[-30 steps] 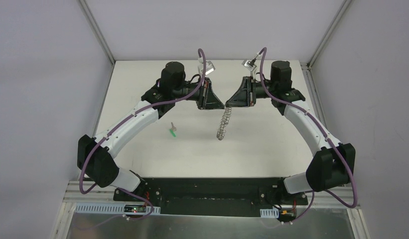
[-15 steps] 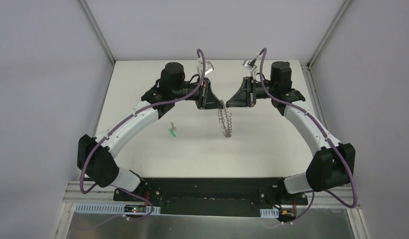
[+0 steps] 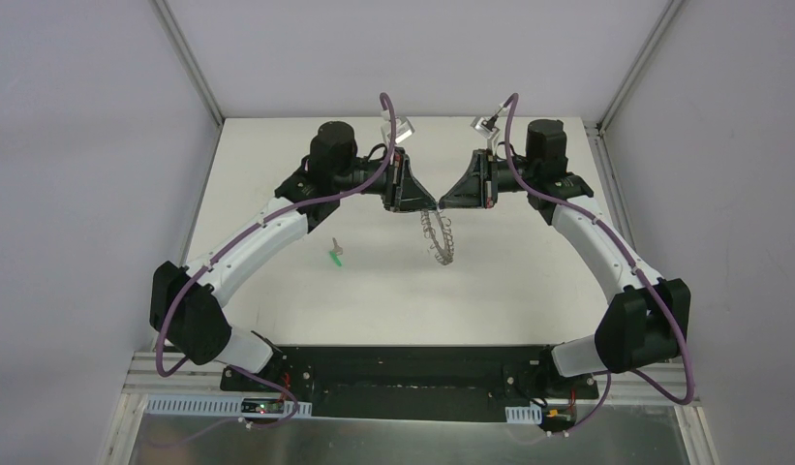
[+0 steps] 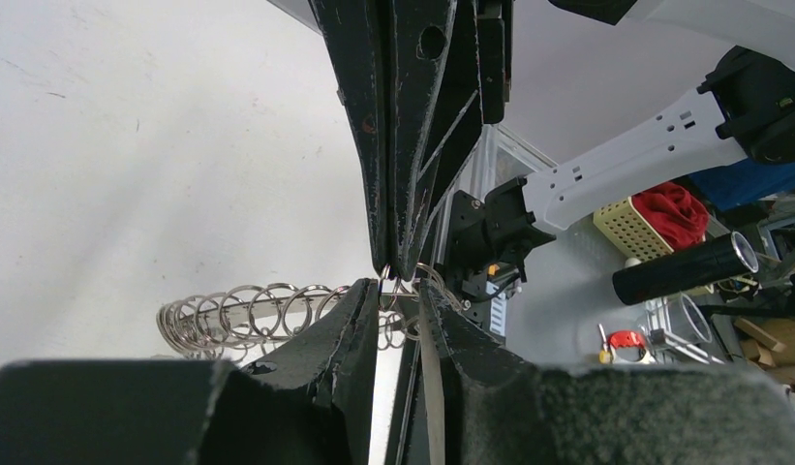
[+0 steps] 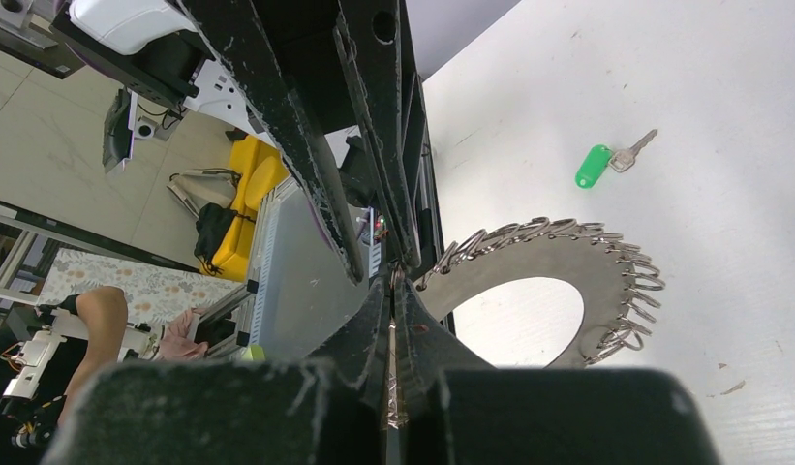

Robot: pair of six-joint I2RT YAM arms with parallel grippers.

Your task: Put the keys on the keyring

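Right gripper (image 5: 395, 283) is pressed together on the keyring (image 5: 567, 254), pinching one of the small wire loops (image 4: 248, 310) at its fringe. You have the ring hanging from that pinch on a slant. A second ago it hung straighter and lower. Its low edge does not touch the table (image 3: 529, 291). Left gripper (image 4: 398, 286) sits tip to tip against the right gripper. It was clamped a second ago; now its fingers are slightly spread, with a sliver of light between them. Loops still sit in that gap, and you cannot tell whether they touch the pads. The right one closed first and the left eased off after, which reads as a handover of the ring from left to right. Key (image 3: 336, 255), green head, lies flat on the table on the left-arm side of the ring, well apart, where it lay before. Nothing is threaded yet. Your left fingers are closing on the ring again, so that arm is not yet free to fetch the key. The ring hangs by one thin loop, so it may twist or swing as the left closes on it again.
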